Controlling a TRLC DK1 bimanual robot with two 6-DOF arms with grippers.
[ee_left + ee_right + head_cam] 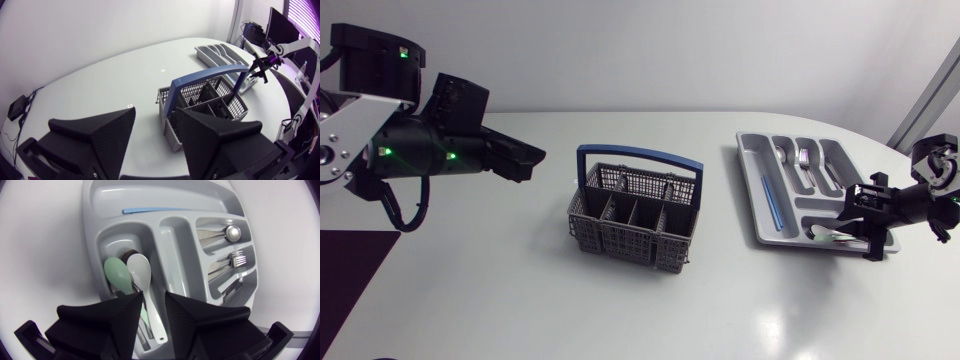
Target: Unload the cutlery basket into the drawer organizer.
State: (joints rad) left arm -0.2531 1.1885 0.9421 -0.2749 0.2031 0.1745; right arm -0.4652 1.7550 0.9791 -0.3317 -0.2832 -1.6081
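The unloading looks all but done. The cutlery basket [625, 238] stands upright in the middle of the worktop, and its compartments appear empty in both the head view and the left wrist view, though the mesh walls could hide a small piece. The drawer organizer [756, 205], well apart to its right, already holds sorted cutlery: a blue stick [155, 210] in the long side slot, metal spoons [231, 231] and forks [237, 259] in the parallel slots, and a white spoon [140, 272] beside a green spoon [116, 272] in the end compartment.

The right gripper [152, 300] hangs directly over that end compartment with its fingers apart and gripping nothing. The white spoon lies below the gap, bowl pointing away from the gripper. The left gripper [155, 120] hovers off to the basket's left, its fingers spread wide and empty.

The basket's long axis runs across the worktop, with the blue handle arching along it. The organizer's long axis runs far to near, and the cutlery lies along it, except in the end compartment, where it lies across.
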